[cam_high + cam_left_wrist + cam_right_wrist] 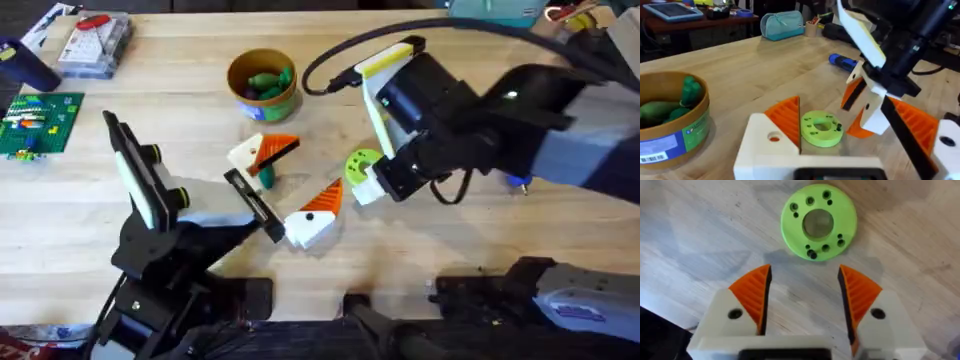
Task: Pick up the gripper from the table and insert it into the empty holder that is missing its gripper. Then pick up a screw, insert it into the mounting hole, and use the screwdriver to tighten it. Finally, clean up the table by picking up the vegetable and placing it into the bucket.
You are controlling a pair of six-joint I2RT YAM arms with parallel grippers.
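Right end effector (802,300) hung spread and empty just short of the lime disc (819,222) on the table (480,250); left end effector (305,215) also looked spread and empty. Vegetable (265,176) lay near the left one, bucket (262,83) behind, screwdriver (842,61) further off. Risk: closing on the disc could skid it.

right gripper (802,297) — white fingers (727,322) with orange ribbed pads, spread apart | lime-green disc (819,222) with holes — flat on the wooden table (700,235), just beyond the fingertips, untouched
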